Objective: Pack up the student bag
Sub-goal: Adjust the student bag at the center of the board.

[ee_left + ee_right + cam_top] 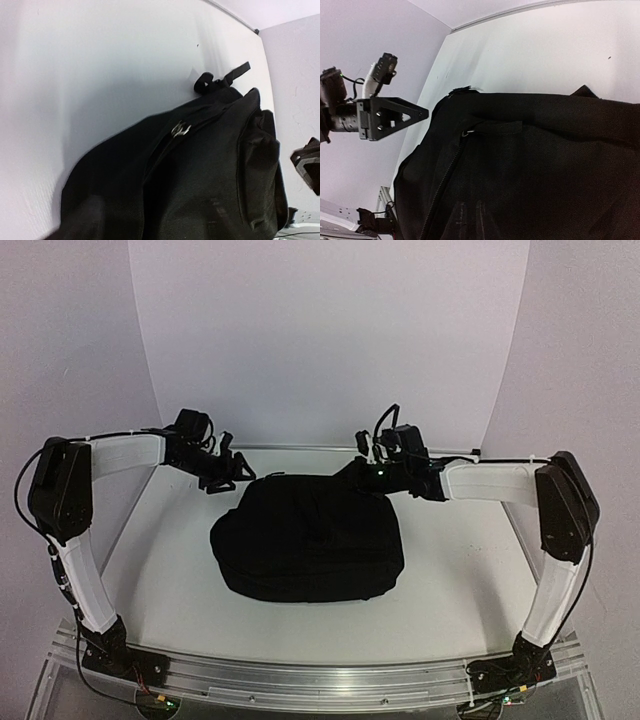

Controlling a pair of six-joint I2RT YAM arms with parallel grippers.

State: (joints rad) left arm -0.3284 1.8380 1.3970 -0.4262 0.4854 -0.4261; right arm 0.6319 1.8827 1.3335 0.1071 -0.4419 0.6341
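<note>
Since the bag (310,540) lies mid-table (160,580), seemingly zipped (packing looks near done), both arms flank its far edge: left pincer (232,468) wide and empty off the far-left corner, right pincer (365,472) against the fabric, its gap untellable.

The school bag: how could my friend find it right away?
Look at the white table, between the left arm and the right arm. The student bag lies there in the middle, a big black soft lump. Everything else nearby is hard robot arm, white and black.
</note>
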